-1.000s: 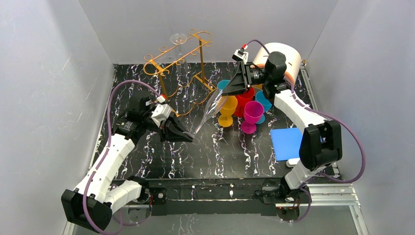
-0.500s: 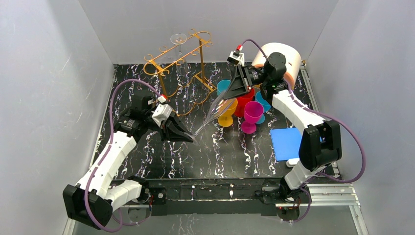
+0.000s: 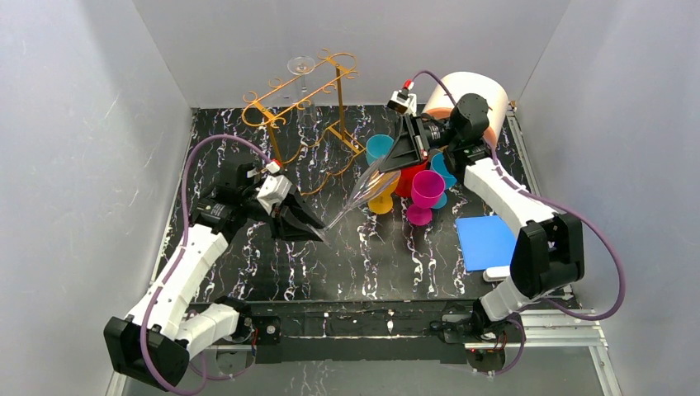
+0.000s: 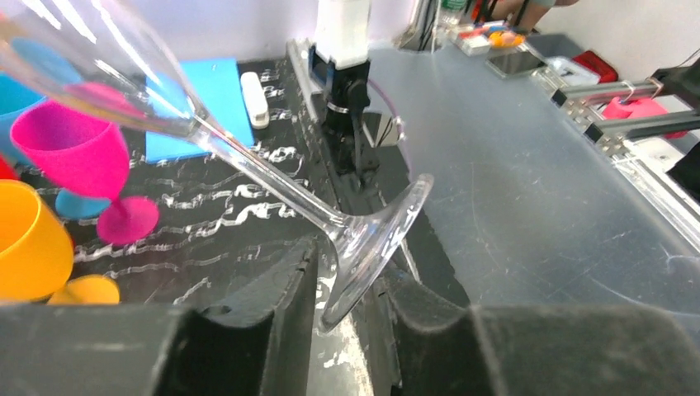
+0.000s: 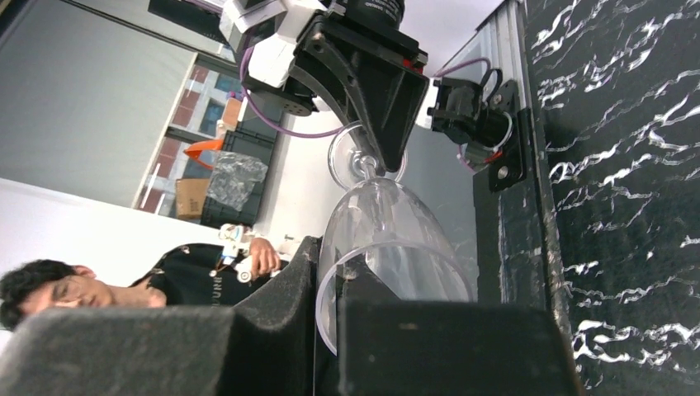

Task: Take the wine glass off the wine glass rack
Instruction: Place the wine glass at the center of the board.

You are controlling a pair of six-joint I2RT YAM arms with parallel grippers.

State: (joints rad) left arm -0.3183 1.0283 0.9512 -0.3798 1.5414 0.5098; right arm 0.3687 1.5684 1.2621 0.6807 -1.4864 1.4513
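Inside right hand (image 5: 328,307), wine glass (image 5: 388,235) rim (wrist-only)

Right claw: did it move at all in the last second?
Yes. The right claw has shifted slightly toward the front of the table.

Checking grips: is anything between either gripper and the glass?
Nothing visible. The foot of the glass sits between the fingers of the left gripper, and the right gripper is clamped on the bowl rim. The cups stand beside the bowl, not between.
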